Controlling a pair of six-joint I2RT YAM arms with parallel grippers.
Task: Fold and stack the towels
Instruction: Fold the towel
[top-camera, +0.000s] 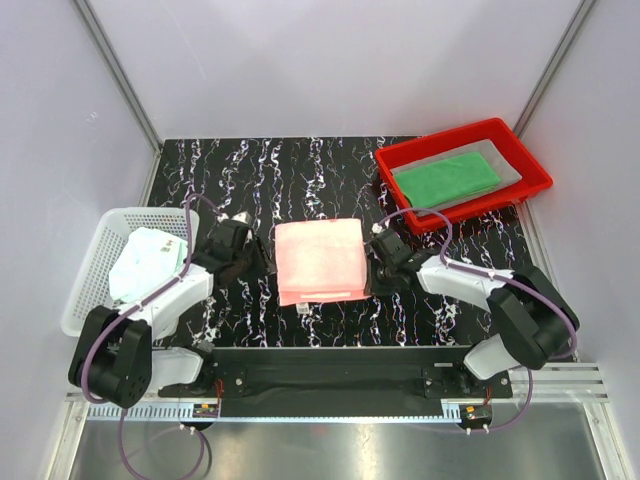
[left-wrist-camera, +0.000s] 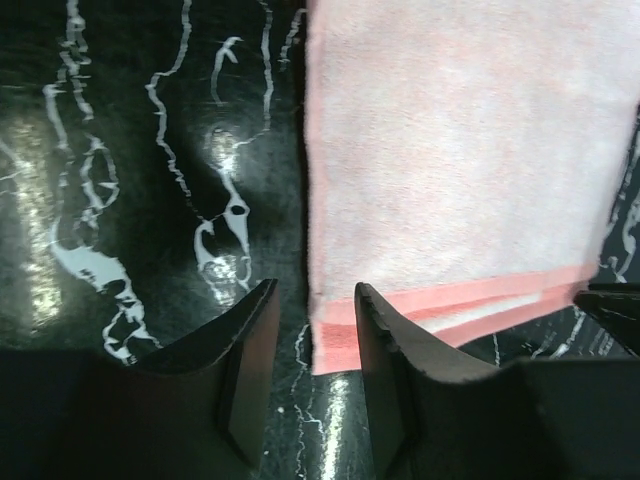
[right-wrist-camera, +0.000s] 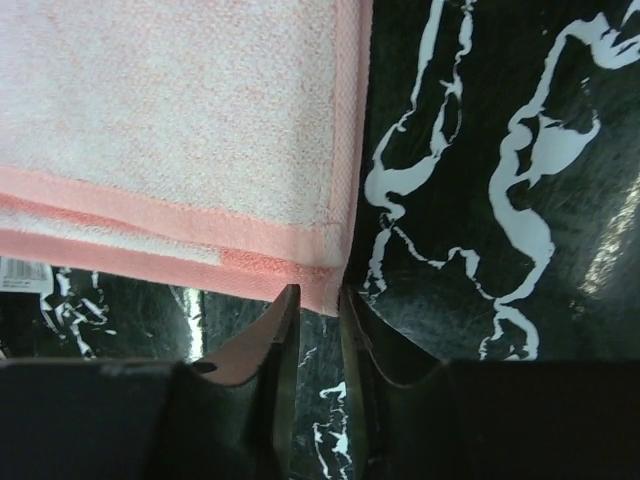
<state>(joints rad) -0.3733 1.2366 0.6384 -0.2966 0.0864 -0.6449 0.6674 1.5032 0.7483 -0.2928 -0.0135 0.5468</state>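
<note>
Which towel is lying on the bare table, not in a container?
The pink towel, folded flat between the two grippers. The green towel and the grey towel lie in the red tray; the pale towel is in the white basket.

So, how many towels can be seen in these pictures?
4. The pink towel lies mid-table; the green towel rests on the grey towel in the red tray; the pale towel is in the white basket. More may be hidden underneath.

Bright even overhead light, glare on glossy tabletop, soft wrist views
</note>
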